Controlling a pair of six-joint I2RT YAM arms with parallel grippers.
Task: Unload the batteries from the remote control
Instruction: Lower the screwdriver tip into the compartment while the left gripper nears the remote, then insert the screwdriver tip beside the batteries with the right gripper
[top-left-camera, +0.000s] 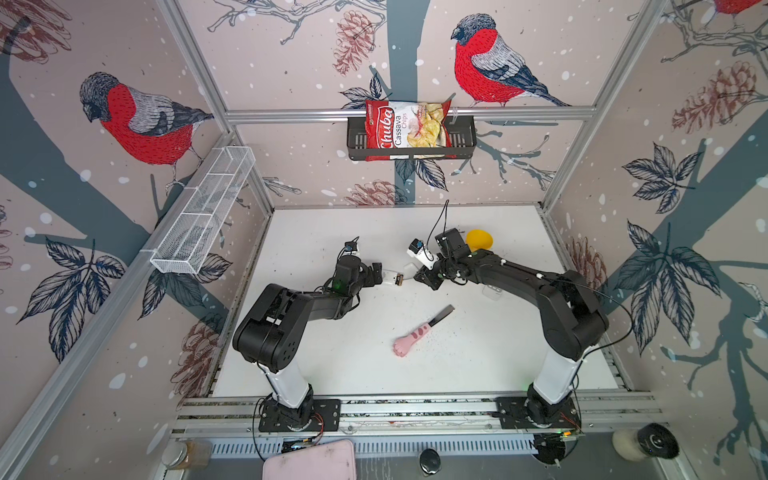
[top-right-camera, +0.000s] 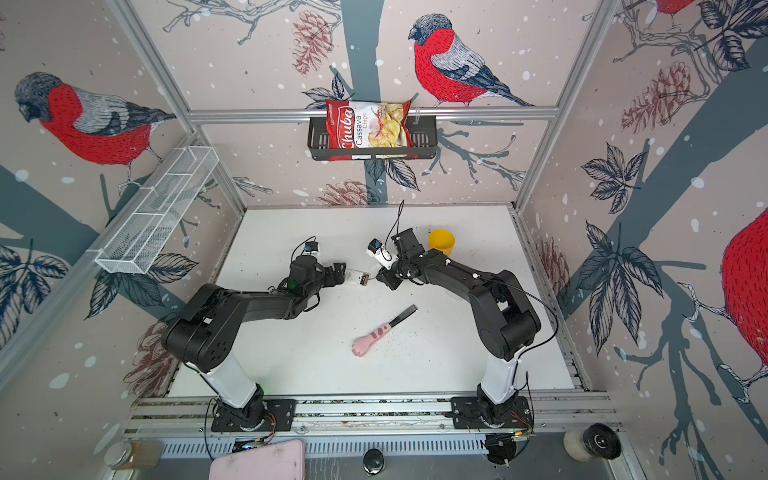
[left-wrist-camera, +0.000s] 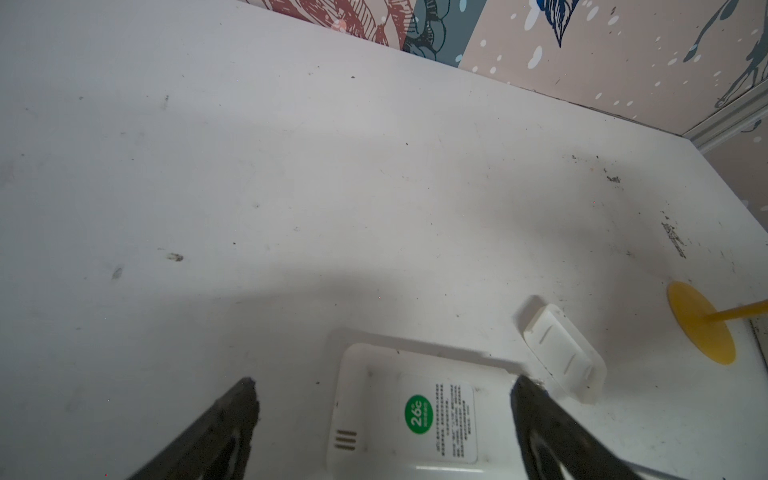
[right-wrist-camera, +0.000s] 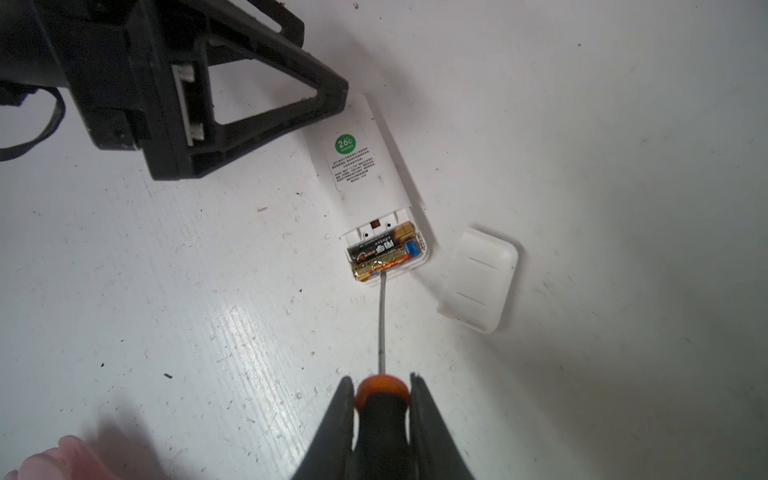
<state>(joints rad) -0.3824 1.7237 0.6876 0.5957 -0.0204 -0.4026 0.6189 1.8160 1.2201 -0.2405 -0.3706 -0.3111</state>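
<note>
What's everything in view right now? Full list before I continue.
remote control: one, white, middle of table, back up, compartment open
batteries: two, black and gold, in the compartment
battery cover: one, white, on the table beside the remote
screwdriver: one, orange-and-black handle, tip at the batteries
cup: one, yellow, far side of table
paw-handled tool: one, pink, near side of table
chips bag: one, red, in black wall basket
wire basket: one, white, left wall
left hand: open, over the remote
right hand: shut on the screwdriver
</note>
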